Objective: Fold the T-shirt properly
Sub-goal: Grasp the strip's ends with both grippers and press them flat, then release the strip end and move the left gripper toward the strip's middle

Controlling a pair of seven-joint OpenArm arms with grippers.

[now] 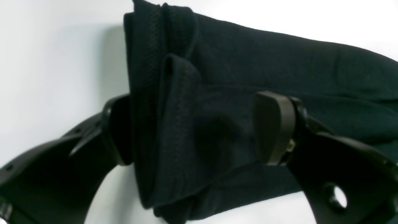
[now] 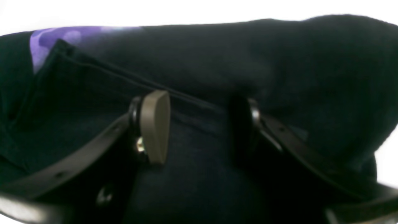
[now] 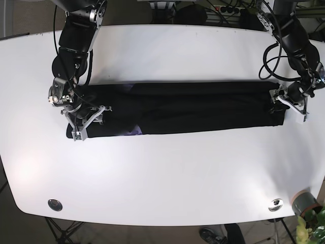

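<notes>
A black T-shirt lies folded lengthwise into a long band across the white table. My left gripper is at the band's right end. In the left wrist view this gripper is open, its jaws wide apart astride the bunched end of the shirt. My right gripper is at the band's left end. In the right wrist view it is partly closed, with its fingers down on the shirt at a hem. A purple print shows there.
Two metal discs sit in the table near its front edge. A pot with a plant stands past the front right corner. Cables hang behind the far edge.
</notes>
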